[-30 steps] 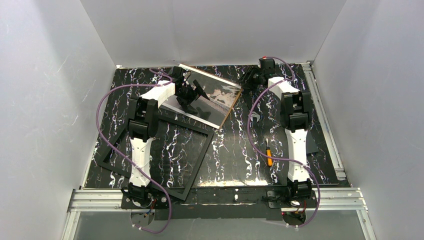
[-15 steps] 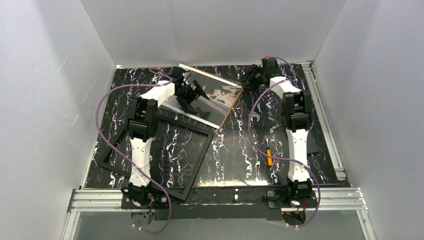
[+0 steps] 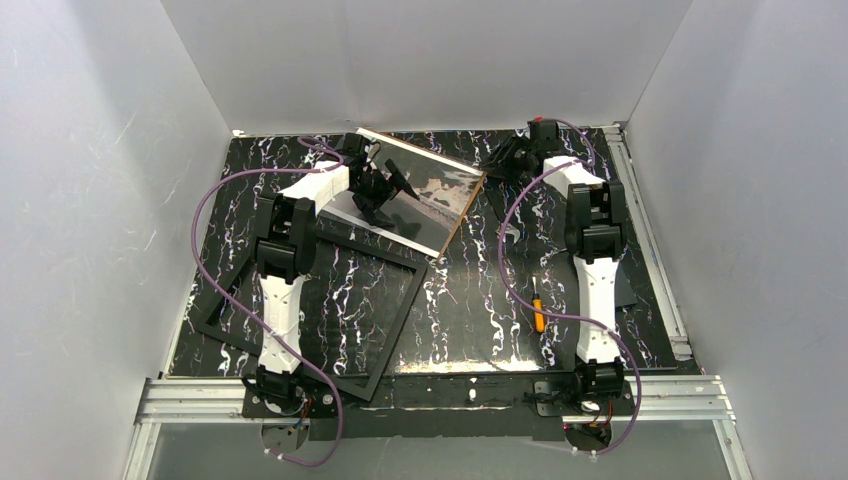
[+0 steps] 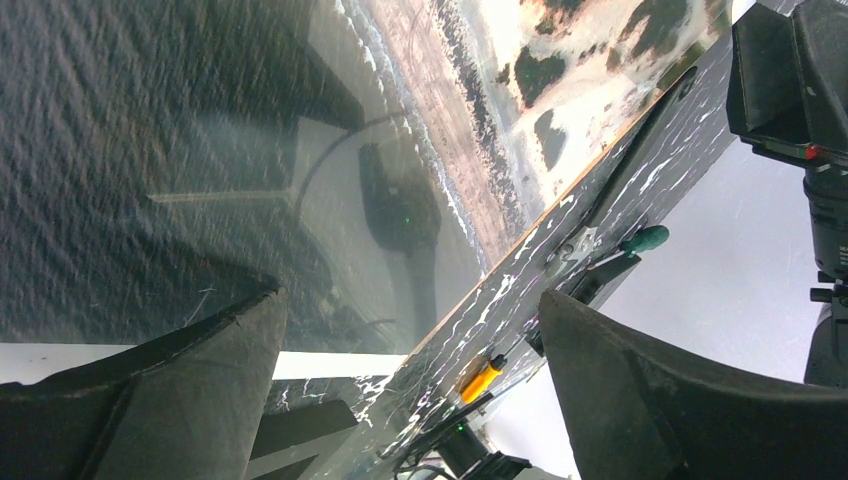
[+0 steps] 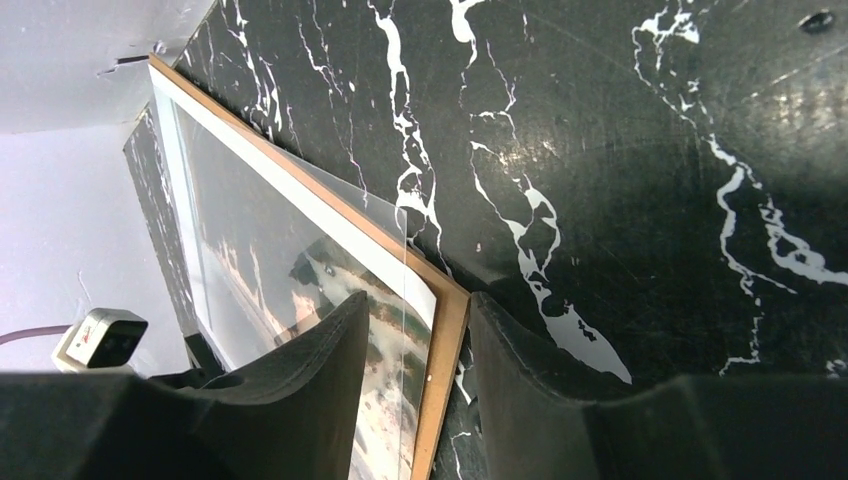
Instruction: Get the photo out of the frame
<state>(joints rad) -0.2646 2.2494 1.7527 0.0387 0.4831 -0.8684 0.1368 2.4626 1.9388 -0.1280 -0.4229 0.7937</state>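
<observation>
The photo [image 3: 440,190], a glossy print of water and shore on a brown board, lies out of the frame at the back of the table, and it fills the left wrist view [image 4: 200,120]. The black frame [image 3: 380,253] lies empty, nearer to me and to the left. My left gripper [image 3: 385,188] hovers over the print, its jaws [image 4: 408,300] wide open and holding nothing. My right gripper [image 3: 507,158] is at the print's right corner. Its jaws [image 5: 420,300] are open and straddle the brown edge [image 5: 445,330]. A clear pane [image 5: 380,215] lies skewed on the print.
An orange-handled screwdriver [image 3: 537,305] lies beside the right arm; it also shows in the left wrist view [image 4: 480,378]. A green-handled tool [image 4: 645,238] lies further back. White walls close in the table at the back and on both sides.
My right wrist has shifted a little to the right at the print's corner. The left arm, the print and the frame have not moved.
</observation>
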